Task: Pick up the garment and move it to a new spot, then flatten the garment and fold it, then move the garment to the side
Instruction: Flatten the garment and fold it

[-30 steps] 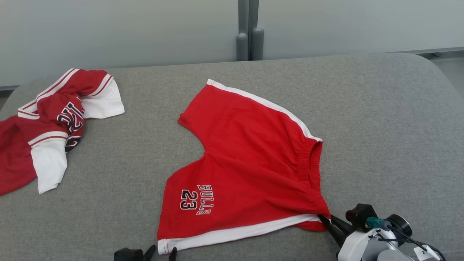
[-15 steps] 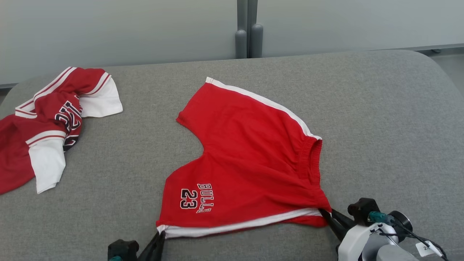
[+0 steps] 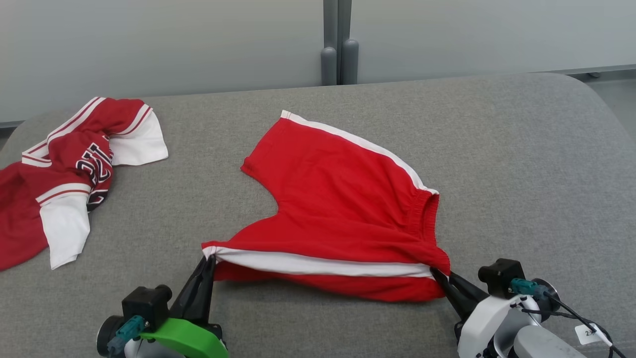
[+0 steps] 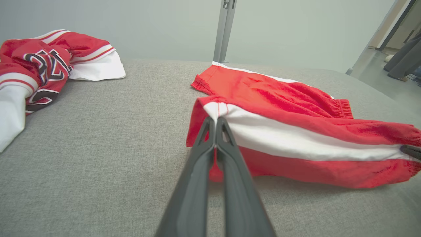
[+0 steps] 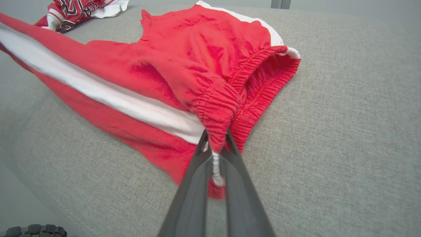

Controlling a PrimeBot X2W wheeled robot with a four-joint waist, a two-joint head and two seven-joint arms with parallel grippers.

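**Left gripper** (image 3: 210,258): low at the near left of the grey padded table (image 3: 521,149). Fingers slant forward and slightly rightward, pressed together on the near-left corner of the shorts (image 3: 343,199), on the white side stripe at the leg hem. A green wrist part and a black block sit behind it; the arm is cut off by the bottom edge of the head view.

**Right gripper** (image 3: 436,271): low at the near right, fingers slanting forward and leftward. It is clamped on the gathered elastic waistband at the near-right corner, with a thin white strip of fabric showing between the fingers. The pale forearm is cut off at the lower right.

**Shorts**: red, centre of the table. The near edge hangs raised between the two grippers, with the white stripe running left to right along it. The waistband faces the robot's right. The far leg lies flat, pointing away and to the left. The fabric beneath the raised edge is in shadow and cannot be read.

**Jersey** (image 3: 74,164): red and white, crumpled, at the far left, well apart from the shorts. It is cut off by the frame edge, and its lettering is folded and only partly legible.
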